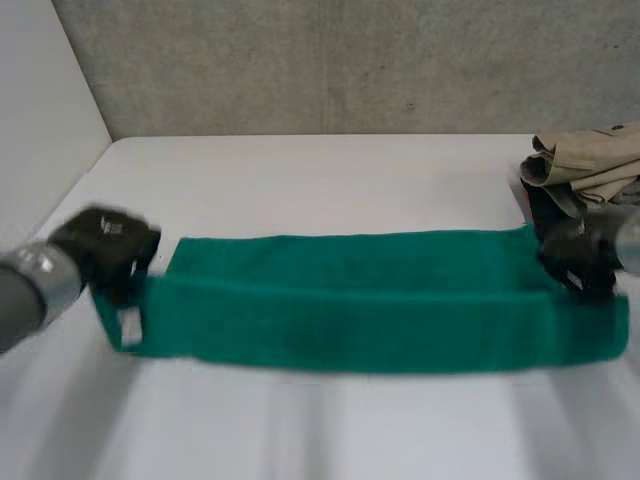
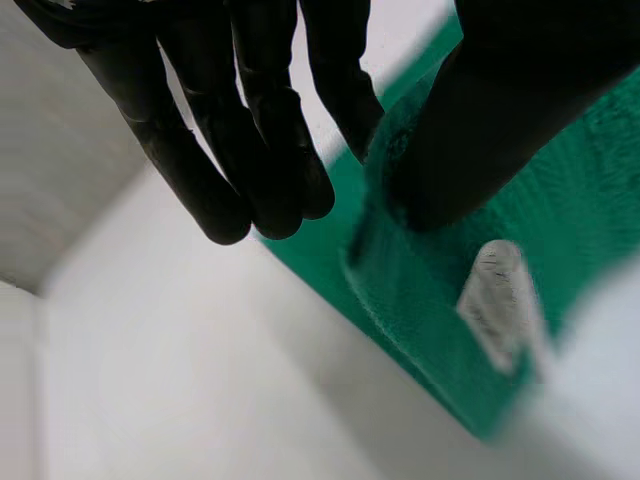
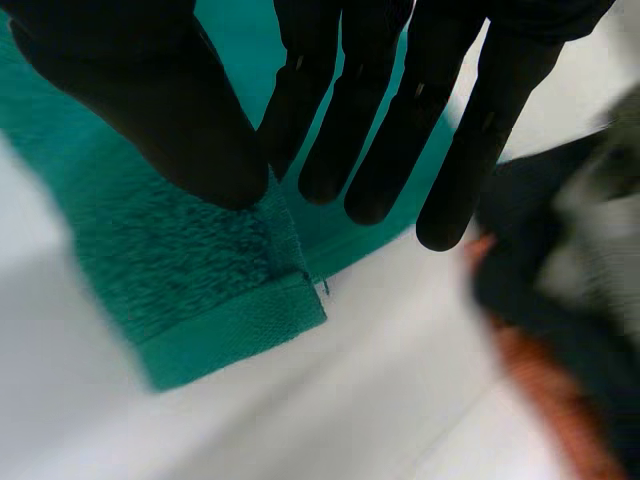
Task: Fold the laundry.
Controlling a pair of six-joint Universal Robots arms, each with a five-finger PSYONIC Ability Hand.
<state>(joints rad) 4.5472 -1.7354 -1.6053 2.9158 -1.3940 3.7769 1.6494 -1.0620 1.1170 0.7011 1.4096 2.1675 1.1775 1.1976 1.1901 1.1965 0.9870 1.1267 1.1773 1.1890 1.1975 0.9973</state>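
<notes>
A green towel (image 1: 370,310) lies folded lengthwise into a long band across the table, with its near layer lifted over the far one. My left hand (image 1: 105,245) is at the band's left end. In the left wrist view its thumb (image 2: 480,110) presses the towel's (image 2: 440,300) edge against the fingers (image 2: 250,150), close to a white label (image 2: 495,300). My right hand (image 1: 575,255) is at the band's right end. There the thumb (image 3: 150,90) and fingers (image 3: 400,130) pinch the towel (image 3: 190,290) just above its hemmed corner.
A pile of other laundry (image 1: 590,165), beige, black and red, sits at the table's back right, close behind my right hand and beside its fingers (image 3: 560,280). A grey wall runs along the white table's (image 1: 320,180) far edge.
</notes>
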